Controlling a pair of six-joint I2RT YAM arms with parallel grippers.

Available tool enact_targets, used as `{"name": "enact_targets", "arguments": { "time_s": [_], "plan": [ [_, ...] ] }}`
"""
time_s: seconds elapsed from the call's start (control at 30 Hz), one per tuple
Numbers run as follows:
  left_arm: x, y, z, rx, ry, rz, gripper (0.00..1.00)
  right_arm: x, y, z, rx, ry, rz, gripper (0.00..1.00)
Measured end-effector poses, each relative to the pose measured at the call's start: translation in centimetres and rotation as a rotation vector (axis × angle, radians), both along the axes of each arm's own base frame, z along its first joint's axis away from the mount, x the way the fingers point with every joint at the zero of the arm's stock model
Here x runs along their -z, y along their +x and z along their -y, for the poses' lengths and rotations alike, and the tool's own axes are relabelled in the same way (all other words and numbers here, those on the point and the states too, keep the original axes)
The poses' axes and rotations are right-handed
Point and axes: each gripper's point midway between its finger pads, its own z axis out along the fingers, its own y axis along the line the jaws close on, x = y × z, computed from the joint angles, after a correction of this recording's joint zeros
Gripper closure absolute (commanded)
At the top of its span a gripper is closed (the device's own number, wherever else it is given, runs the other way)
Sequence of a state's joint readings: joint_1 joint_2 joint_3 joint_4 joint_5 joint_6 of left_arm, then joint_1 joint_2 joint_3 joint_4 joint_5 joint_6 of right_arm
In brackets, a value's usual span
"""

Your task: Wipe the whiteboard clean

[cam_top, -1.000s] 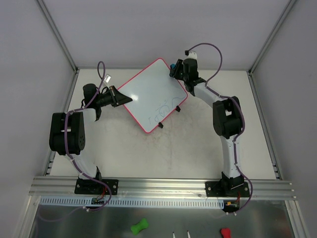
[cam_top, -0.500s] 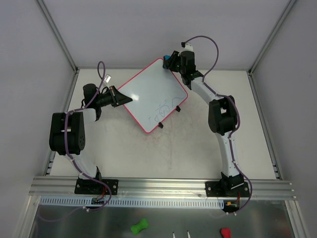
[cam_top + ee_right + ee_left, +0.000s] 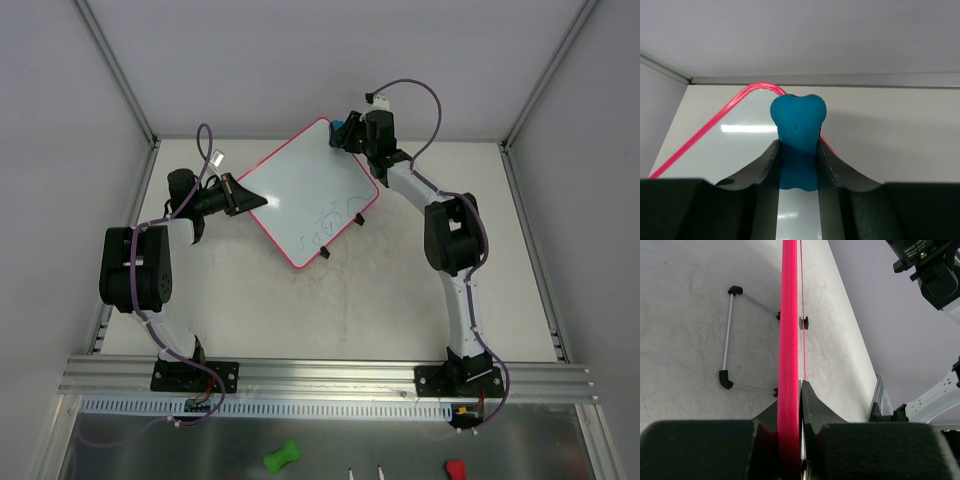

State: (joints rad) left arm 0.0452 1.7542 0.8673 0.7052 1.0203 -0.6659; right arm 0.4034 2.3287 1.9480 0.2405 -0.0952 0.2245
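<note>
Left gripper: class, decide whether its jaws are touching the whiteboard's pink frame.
Touching. The left wrist view shows the left gripper with jaws clamped against the whiteboard frame, no gap.

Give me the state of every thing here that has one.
left gripper: shut on the whiteboard edge.
right gripper: shut on the blue eraser.
whiteboard: held, faint blue scribbles not yet erased.
blue eraser: gripped, at the whiteboard's far corner.

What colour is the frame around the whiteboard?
The frame is bright pink-red, clearest in the left wrist view.
</note>
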Motion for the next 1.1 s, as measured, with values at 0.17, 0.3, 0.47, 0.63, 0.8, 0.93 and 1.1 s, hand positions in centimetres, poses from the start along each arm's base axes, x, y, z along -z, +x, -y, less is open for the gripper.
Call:
{"name": "enact_targets", "arguments": {
  "time_s": [0.17,0.3,0.47,0.63,0.8,0.93,1.1],
  "plan": [
    [0.0,0.0,0.0,0.0,0.0,0.0,1.0,1.5,-2.1,0.9,-0.007,-0.029,-0.042,1.0],
    [0.0,0.0,0.0,0.001,0.001,0.002,1.0,3.0,-4.2,2.0,-0.009,-0.058,-0.094,1.0],
    [0.0,0.0,0.0,0.002,0.002,0.006,1.0,5.0,-6.7,3.6,-0.006,-0.089,-0.165,1.0],
    [-0.1,0.1,0.0,0.002,0.002,0.011,1.0,6.8,-7.7,5.3,0.006,-0.074,-0.23,1.0],
    [-0.2,0.1,0.1,0.004,0.003,0.014,1.0,8.2,-8.0,7.2,0.066,-0.076,-0.313,1.0],
    [-0.2,0.1,0.1,0.004,0.003,0.015,1.0,9.3,-8.7,8.8,0.127,-0.135,-0.383,1.0],
    [-0.3,0.1,0.2,0.006,0.003,0.017,1.0,10.9,-9.9,11.0,0.184,-0.242,-0.459,1.0]
  ]
}}
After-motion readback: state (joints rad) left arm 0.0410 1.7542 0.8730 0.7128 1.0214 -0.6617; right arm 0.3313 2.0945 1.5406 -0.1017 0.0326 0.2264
